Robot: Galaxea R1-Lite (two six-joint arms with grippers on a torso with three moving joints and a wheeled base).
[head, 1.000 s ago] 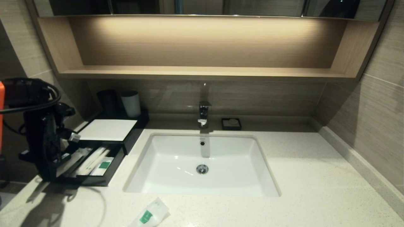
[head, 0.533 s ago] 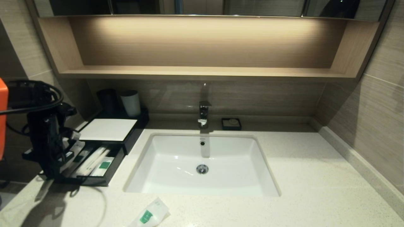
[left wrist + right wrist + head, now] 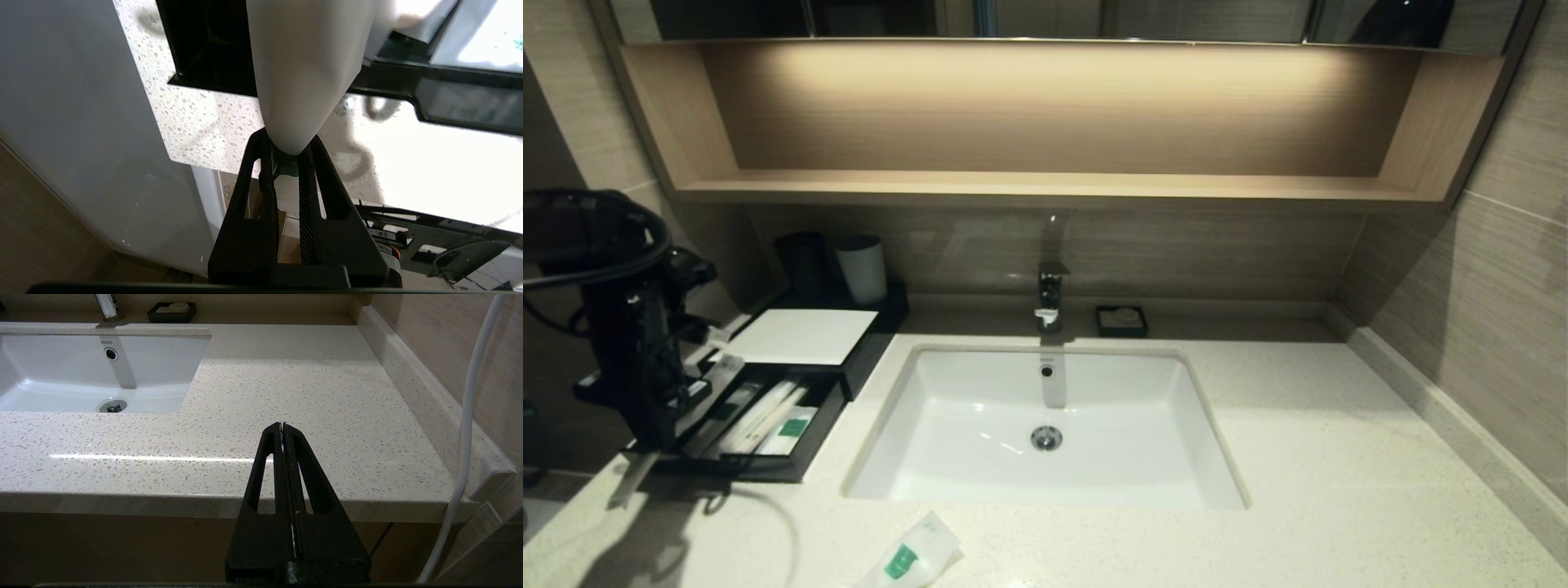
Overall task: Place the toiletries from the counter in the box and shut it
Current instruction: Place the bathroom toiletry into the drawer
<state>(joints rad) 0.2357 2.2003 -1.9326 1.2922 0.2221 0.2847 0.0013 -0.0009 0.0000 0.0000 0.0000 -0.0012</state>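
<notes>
My left gripper is at the far left of the counter, shut on a long frosted-white sachet. In the left wrist view the gripper pinches the sachet at its green label, and the sachet's free end reaches over the open drawer. The black box with a white top has its drawer pulled out, and another long sachet lies inside. A short wide sachet lies on the counter near the front edge. My right gripper is shut and empty, by the counter's front right edge.
A white sink fills the middle of the counter, with a faucet behind it. A small black soap dish sits behind the sink. Two cups stand behind the box. A wooden shelf hangs above.
My left arm has shifted slightly with the sachet held, and more of the sachet shows over the drawer's left side. The orange part at the left edge has left the view.
</notes>
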